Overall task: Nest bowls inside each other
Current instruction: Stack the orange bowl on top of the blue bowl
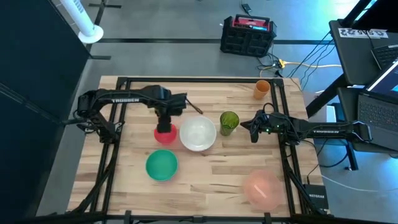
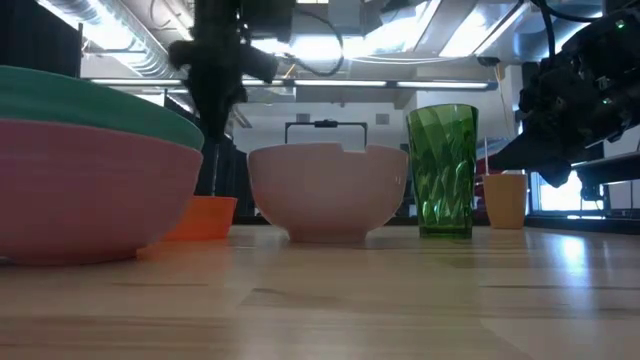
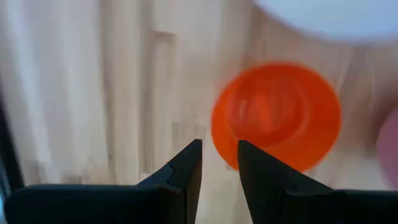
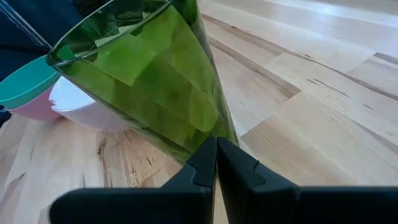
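Note:
The small red bowl stands on its base on the table, mouth up. My left gripper hangs over its far rim, pointing down, open by a narrow gap with nothing between the fingers. Right of the red bowl stands the large white bowl. The teal bowl sits inside the magenta pink bowl nearer the front. The salmon pink bowl stands at the front right. My right gripper waits shut beside the green cup, apart from it.
The tall green cup stands right of the white bowl. A small orange cup is at the far right of the table. Bare wood lies along the far side and in the middle of the near side.

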Controlling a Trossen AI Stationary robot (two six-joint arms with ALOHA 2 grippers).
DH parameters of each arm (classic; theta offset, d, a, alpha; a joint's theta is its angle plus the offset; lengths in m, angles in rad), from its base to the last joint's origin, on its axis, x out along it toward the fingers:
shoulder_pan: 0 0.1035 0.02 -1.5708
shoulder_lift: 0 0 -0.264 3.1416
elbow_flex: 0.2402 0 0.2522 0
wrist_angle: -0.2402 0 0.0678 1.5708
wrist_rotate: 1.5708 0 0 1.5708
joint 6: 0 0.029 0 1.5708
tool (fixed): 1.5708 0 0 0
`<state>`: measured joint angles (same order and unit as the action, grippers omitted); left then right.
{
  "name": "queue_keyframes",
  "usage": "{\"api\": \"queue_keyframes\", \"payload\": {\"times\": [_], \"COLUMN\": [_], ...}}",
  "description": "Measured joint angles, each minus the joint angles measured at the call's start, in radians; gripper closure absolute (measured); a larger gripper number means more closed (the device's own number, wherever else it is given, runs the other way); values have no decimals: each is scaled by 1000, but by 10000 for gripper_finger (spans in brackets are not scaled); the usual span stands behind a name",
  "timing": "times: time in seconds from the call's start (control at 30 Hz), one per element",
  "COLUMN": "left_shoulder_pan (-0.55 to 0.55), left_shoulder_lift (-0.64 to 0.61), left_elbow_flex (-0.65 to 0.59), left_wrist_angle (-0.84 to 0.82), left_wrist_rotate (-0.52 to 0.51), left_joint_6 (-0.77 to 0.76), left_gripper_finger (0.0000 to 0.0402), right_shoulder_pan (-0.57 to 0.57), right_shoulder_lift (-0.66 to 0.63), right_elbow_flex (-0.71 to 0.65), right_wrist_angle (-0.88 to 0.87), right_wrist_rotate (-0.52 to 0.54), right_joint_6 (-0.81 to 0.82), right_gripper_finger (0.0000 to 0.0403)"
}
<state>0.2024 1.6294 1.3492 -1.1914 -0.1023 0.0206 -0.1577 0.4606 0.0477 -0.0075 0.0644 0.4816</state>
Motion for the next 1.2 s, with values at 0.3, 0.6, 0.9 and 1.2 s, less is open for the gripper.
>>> {"api": "queue_keyframes", "payload": {"times": [0.3,0.6,0.9,1.2], "left_shoulder_pan": [72,142,145,144], "left_shoulder_lift": [-55,-72,-72,-72], "left_elbow_flex": [-164,-268,-305,-319], "left_wrist_angle": [94,142,207,244], "left_wrist_rotate": [77,101,103,110], "left_joint_6": [243,281,216,136], "left_gripper_finger": [315,315,315,315], "right_shoulder_pan": [0,0,0,0], "right_shoulder_lift": [0,0,0,0], "right_elbow_flex": [0,0,0,0], "right_wrist_angle": [-3,-10,-11,-11], "right_wrist_rotate": [-4,-3,7,11], "right_joint_6": [0,0,0,0], "right_gripper_finger": [403,403,403,403]}}
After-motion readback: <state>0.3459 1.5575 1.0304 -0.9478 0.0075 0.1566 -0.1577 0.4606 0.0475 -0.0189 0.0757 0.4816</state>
